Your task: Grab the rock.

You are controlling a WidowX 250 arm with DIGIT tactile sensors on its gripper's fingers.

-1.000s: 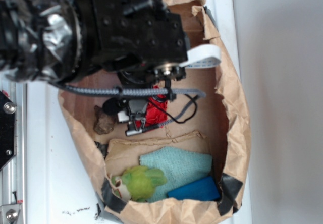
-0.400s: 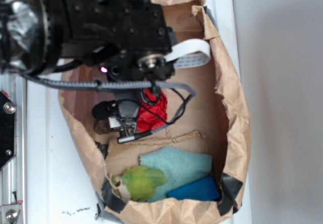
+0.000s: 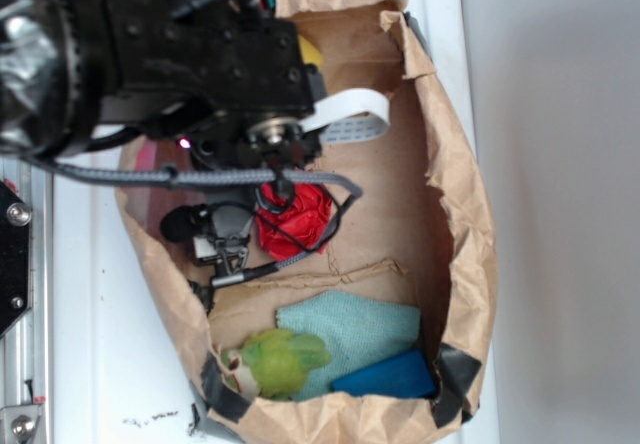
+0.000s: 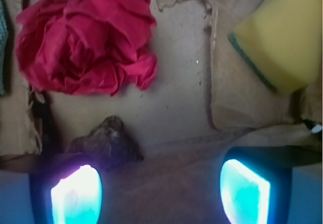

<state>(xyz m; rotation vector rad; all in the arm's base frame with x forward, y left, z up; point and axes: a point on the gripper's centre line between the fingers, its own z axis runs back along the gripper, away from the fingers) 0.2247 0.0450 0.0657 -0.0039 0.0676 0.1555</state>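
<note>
Your hand [image 4: 161, 191] was spread wide and held nothing. The rock [image 4: 107, 144] lay just above its left fingertip [image 4: 76, 196], off-centre in the gap, with the red wad [image 4: 86, 37] beyond it and a sponge [image 4: 280, 32] opposite.

Your claw [image 3: 228, 255] has slid left off the red wad [image 3: 296, 216], now uncovered to its right; the rock [image 4: 106, 144] has vanished beneath it in the exterior view.
</note>
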